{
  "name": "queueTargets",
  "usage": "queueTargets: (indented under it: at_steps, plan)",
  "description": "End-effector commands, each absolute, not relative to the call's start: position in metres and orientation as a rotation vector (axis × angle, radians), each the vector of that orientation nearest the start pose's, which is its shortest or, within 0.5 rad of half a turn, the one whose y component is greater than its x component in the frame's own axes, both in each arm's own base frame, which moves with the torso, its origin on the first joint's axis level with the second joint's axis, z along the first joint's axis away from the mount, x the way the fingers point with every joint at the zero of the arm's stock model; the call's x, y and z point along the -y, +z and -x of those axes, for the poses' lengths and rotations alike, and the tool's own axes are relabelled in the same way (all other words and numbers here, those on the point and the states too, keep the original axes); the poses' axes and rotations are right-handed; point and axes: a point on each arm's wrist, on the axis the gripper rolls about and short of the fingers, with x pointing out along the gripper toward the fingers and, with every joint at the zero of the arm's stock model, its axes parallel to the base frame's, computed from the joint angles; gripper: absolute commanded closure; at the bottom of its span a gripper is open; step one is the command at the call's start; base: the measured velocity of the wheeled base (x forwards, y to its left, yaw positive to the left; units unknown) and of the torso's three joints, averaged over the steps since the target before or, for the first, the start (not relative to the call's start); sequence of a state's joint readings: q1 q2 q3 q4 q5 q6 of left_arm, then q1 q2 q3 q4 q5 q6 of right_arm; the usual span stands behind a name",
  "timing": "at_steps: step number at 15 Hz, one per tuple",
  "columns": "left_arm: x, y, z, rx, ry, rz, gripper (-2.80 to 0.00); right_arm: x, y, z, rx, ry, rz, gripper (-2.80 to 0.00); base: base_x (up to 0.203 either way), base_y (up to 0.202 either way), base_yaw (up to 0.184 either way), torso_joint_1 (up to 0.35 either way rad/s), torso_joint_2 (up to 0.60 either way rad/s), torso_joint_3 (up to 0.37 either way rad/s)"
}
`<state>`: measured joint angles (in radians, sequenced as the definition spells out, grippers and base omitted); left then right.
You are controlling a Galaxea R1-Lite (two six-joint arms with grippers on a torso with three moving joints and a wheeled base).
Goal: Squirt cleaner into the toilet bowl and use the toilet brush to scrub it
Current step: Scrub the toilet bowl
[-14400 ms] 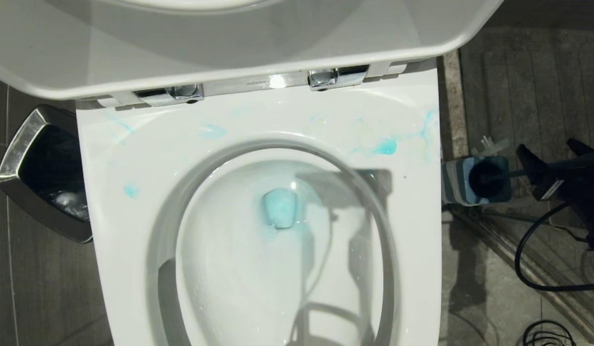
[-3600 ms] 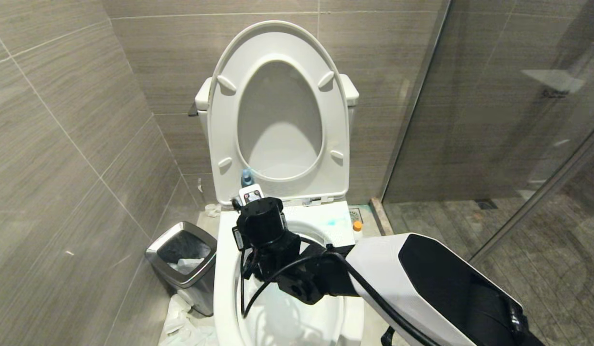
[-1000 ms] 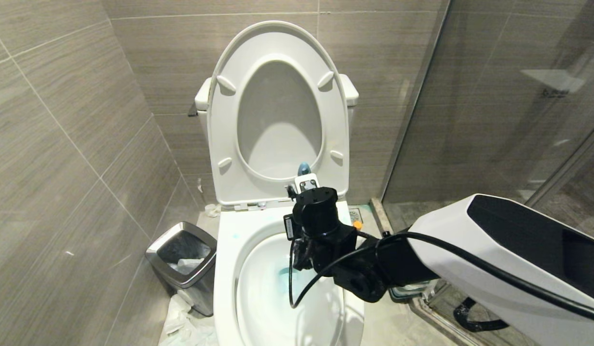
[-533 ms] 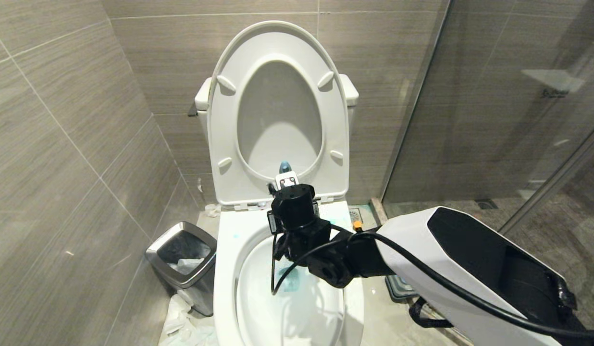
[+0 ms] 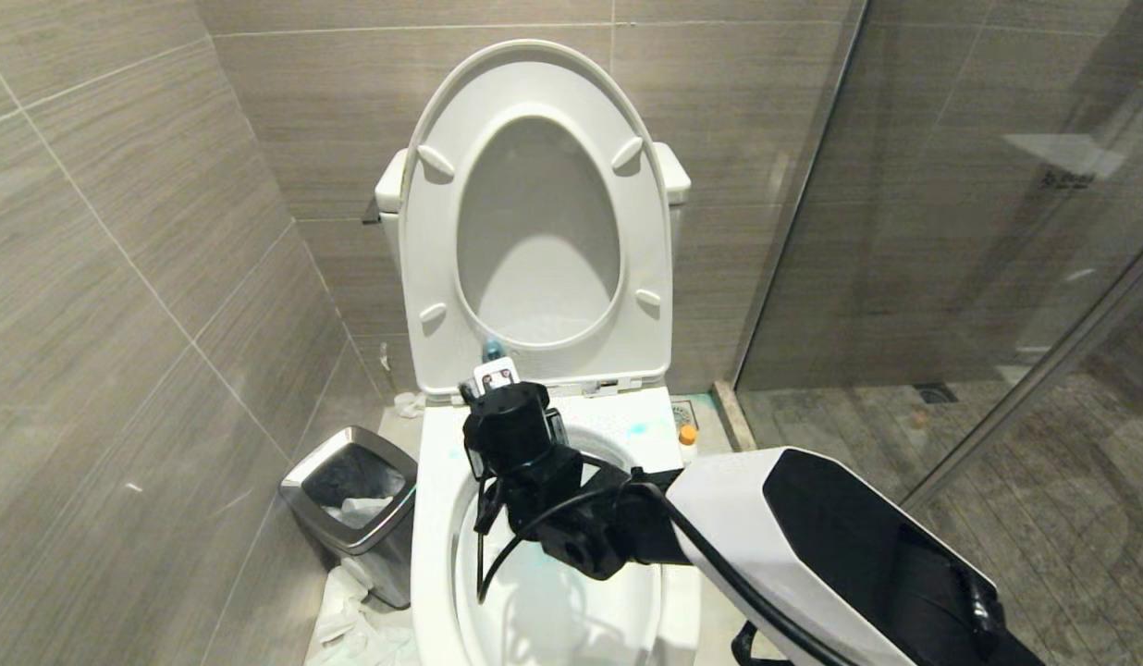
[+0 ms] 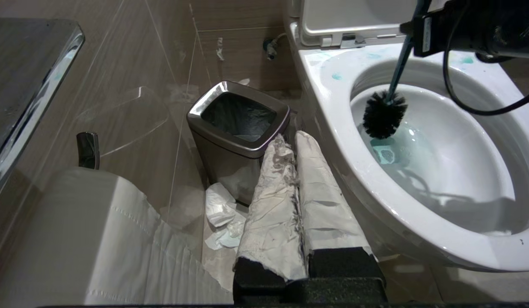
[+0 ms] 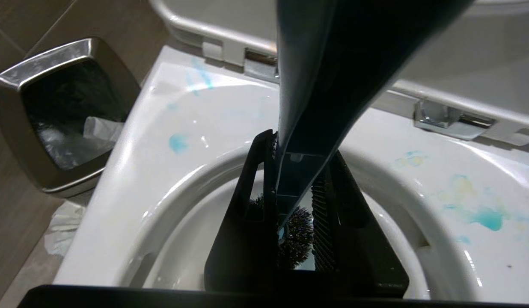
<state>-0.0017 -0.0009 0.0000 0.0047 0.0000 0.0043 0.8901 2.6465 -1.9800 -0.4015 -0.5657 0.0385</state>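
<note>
My right hand is clamping the slim teal toilet brush inside the glossy white ceramic toilet bowl. Scrubbing hard is risking flicking blue cleaner over its rim.

Grey tiled walls, glass shower partition, chrome-rimmed bin.

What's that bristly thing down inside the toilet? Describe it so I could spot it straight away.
Start at the white toilet bowl with its seat lifted, beside the small steel bin. Inside the bowl, above the blue-tinted water, hangs the toilet brush: a round black bristle head on a slim teal stick, clamped higher up by the right gripper. It is the only dark, spiky thing against the white ceramic.
</note>
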Motion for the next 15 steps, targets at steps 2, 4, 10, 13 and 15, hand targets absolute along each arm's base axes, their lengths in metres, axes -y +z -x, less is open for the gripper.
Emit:
queueTargets:
  at_steps: [2, 4, 10, 13, 15]
  plan:
    - [0.0, 0.075, 0.023, -0.005, -0.002, -0.005, 0.0, -0.431, 0.06, -0.333, -0.211, 0.358, 0.146, 0.0, 0.0, 0.0, 0.0, 0.0, 0.0, 0.0]
    - [0.0, 0.075, 0.023, -0.005, -0.002, -0.005, 0.0, -0.439, 0.061, -0.321, -0.212, 0.383, 0.143, 0.0, 0.0, 0.0, 0.0, 0.0, 0.0, 0.0]
    - [0.0, 0.075, 0.023, -0.005, -0.002, -0.005, 0.0, -0.434, 0.058, -0.281, -0.297, 0.423, 0.157, 0.0, 0.0, 0.0, 0.0, 0.0, 0.0, 0.0]
    - [0.0, 0.075, 0.023, -0.005, -0.002, -0.006, 0.0, -0.417, 0.059, -0.253, -0.356, 0.437, 0.154, 0.0, 0.0, 0.0, 0.0, 0.0, 0.0, 0.0]
    - [0.0, 0.075, 0.023, -0.005, -0.002, -0.006, 0.0, -0.403, 0.061, -0.242, -0.359, 0.44, 0.144, 0.0, 0.0, 0.0, 0.0, 0.0, 0.0, 0.0]
